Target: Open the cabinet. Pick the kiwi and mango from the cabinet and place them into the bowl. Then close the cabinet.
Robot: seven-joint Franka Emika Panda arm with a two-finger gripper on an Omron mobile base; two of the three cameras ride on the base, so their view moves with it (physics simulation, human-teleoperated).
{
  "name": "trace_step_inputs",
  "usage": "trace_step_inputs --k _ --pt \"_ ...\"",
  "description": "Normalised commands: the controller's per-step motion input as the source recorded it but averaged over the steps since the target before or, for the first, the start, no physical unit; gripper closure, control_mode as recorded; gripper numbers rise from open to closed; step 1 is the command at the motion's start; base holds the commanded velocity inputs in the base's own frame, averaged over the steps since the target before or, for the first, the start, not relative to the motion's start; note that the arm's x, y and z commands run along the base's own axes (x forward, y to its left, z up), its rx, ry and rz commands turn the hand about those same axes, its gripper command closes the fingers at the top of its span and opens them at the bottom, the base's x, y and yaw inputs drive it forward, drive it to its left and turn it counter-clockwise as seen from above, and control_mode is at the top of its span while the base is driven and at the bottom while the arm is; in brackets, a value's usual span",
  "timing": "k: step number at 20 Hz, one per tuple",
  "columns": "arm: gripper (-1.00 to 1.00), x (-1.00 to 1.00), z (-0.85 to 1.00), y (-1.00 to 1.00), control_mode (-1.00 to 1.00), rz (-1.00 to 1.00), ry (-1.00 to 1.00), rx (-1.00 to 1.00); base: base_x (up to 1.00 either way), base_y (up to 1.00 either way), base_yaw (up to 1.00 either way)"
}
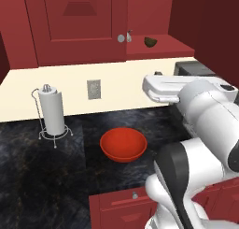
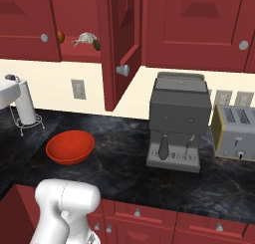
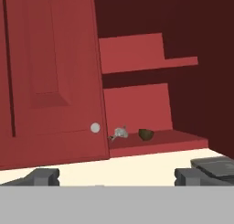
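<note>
The dark red cabinet [image 1: 77, 22] has its left door shut and its right door [image 2: 118, 44] swung open, seen edge-on in the right base view. On the lowest shelf lie the kiwi [image 3: 146, 134] [image 1: 150, 41] [image 2: 96, 45] and the orange mango [image 2: 60, 37], which peeks out beside the shut door's edge. The orange-red bowl [image 1: 123, 144] [image 2: 70, 147] sits empty on the dark counter. My gripper [image 3: 116, 177] is open and holds nothing. It faces the open half of the cabinet from some distance, level with the wall below the shelf.
A small grey object [image 3: 119, 133] lies on the shelf left of the kiwi. A paper-towel stand [image 1: 51, 112] is left of the bowl. A grey coffee machine [image 2: 179, 121] and a toaster [image 2: 236, 133] stand to the right. A low red drawer [image 1: 123, 207] is at the counter's front.
</note>
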Motion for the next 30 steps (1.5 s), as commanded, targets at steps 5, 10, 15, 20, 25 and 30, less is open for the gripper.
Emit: trace_step_inputs --k 5,10,15,20,25,30 --pt "-1.00 0.49 0.01 0.05 -1.00 0.04 0.00 0.11 0.00 0.00 0.00" --pt "-1.00 0.57 0.06 0.16 -1.00 0.01 0.00 0.07 0.00 0.00 0.00" --pt "-1.00 0.64 0.00 0.35 -1.00 0.00 0.00 0.01 0.00 0.00 0.00" --pt "-1.00 0.58 0.00 0.25 -1.00 0.00 0.00 0.00 0.00 0.00 0.00" --pt "-1.00 0.65 0.00 0.13 -1.00 0.00 0.00 0.00 0.00 0.00 0.00" --pt "-1.00 0.70 0.00 0.04 -1.00 0.00 0.00 0.00 0.00 0.00 0.00"
